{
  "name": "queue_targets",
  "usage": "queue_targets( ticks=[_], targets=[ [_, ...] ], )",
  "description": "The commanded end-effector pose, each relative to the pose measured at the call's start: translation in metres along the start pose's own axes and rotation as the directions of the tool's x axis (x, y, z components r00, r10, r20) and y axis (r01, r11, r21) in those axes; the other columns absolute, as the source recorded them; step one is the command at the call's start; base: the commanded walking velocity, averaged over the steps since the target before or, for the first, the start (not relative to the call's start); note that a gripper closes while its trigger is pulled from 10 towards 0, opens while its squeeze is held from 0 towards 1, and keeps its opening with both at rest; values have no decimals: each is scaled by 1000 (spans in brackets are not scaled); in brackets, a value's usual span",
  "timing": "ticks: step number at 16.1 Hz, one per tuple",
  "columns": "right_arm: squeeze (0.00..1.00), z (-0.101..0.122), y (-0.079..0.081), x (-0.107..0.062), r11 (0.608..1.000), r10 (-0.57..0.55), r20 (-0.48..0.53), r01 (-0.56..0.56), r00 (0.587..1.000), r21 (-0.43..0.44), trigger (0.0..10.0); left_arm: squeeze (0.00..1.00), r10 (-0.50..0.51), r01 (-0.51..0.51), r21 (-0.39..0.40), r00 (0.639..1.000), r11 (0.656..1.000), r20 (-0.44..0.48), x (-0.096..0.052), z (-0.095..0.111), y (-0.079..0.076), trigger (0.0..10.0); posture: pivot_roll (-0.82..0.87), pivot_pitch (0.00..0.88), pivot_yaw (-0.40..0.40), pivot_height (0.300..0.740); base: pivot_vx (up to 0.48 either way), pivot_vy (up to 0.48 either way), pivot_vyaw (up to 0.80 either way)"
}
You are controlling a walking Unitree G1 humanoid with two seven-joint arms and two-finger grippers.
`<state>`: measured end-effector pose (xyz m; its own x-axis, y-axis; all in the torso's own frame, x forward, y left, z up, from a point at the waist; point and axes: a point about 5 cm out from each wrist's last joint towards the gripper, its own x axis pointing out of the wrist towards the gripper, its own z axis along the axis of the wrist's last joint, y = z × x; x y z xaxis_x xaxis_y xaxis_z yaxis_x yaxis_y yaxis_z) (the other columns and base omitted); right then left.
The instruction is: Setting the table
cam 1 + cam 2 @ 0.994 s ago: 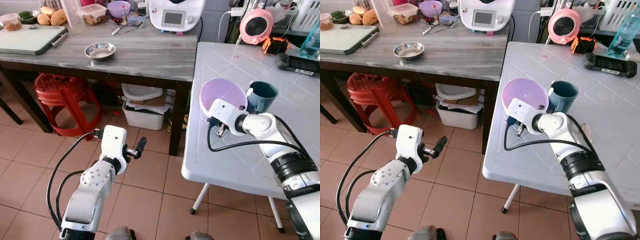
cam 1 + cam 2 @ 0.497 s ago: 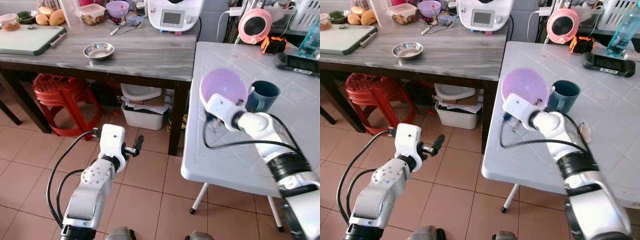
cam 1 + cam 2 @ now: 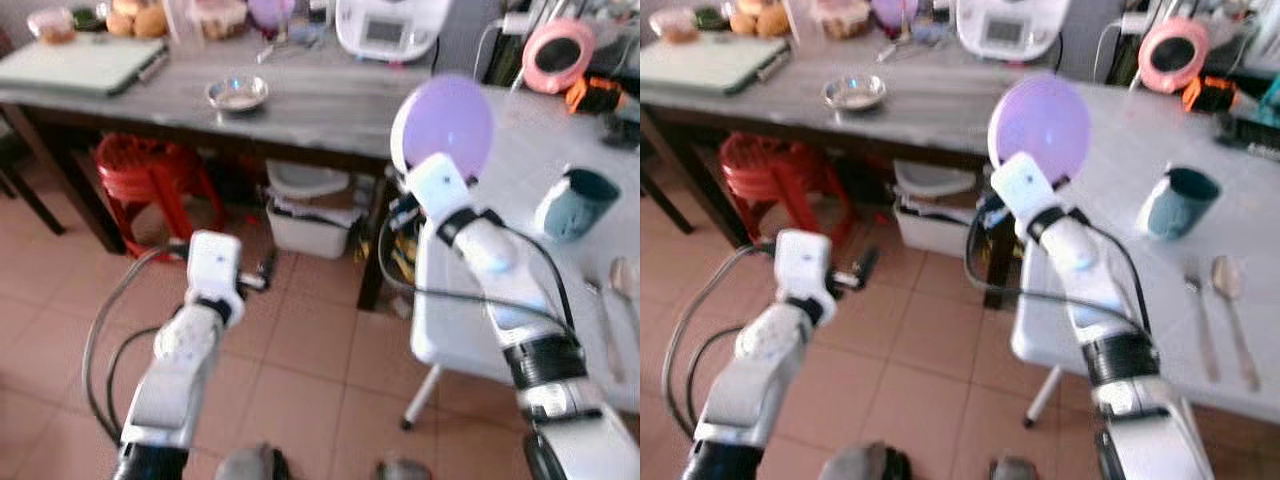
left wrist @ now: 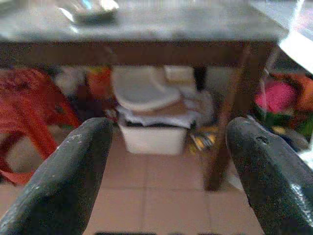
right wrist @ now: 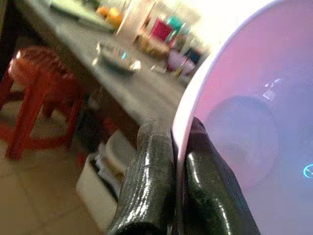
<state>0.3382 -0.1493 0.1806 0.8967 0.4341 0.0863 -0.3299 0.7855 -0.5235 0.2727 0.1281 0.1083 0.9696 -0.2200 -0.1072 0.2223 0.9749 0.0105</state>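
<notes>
Clamped on the rim of the purple bowl (image 3: 1039,123), my right gripper (image 5: 171,161) held it raised and tipped nearly on edge above the left edge of the white table (image 3: 1140,180), its hollow facing the camera on my head. One black finger (image 5: 149,186) lay against the outside of the rim and the other pressed inside the bowl. On the white table stood a teal mug (image 3: 1178,201), well apart from the bowl, with a spoon (image 3: 1230,300) and another piece of cutlery lying nearer the table's front edge. My left gripper (image 4: 166,171) hung at about table height over the tiled floor (image 3: 300,350), fingers spread wide and holding nothing, pointed at a white bin (image 4: 151,132) under the grey wooden table (image 3: 300,100), where a small steel bowl (image 3: 237,93) sat above a red stool (image 3: 150,170).
</notes>
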Motion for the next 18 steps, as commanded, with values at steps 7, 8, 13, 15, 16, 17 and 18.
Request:
queue_targets(
  ticks=[7,8,13,15,16,17,18],
  targets=[
    [0,0,13,-39,934,-304,-6,300,953,196,10000,0,-30,20,65,988,998,153,7,16,-5,10000,-66,0,16,740,35,467,0],
    [0,0,16,-40,931,-307,-13,303,952,205,10000,0,-44,33,72,986,997,161,8,17,-8,10000,-69,0,19,740,292,382,-800],
    [0,5,24,-34,927,-300,0,292,954,235,10000,0,-79,61,101,980,993,185,12,20,-14,10000,-66,0,32,740,391,230,-425],
    [0,9,27,-31,928,-295,8,284,955,240,10000,0,-78,60,95,978,994,192,13,22,-15,10000,-62,0,31,740,442,0,0],
    [0,11,30,-30,928,-292,11,281,956,244,10000,0,-75,59,91,978,994,193,13,21,-15,10000,-63,0,32,740,442,0,0],
    [0,10,31,-30,929,-290,11,279,957,243,10000,0,-75,58,90,978,994,193,13,20,-15,10000,-64,0,32,740,439,0,0],
    [0,10,31,-30,929,-288,11,277,957,245,10000,0,-76,60,90,978,994,194,13,20,-16,10000,-65,0,32,740,435,0,0]
  ],
)
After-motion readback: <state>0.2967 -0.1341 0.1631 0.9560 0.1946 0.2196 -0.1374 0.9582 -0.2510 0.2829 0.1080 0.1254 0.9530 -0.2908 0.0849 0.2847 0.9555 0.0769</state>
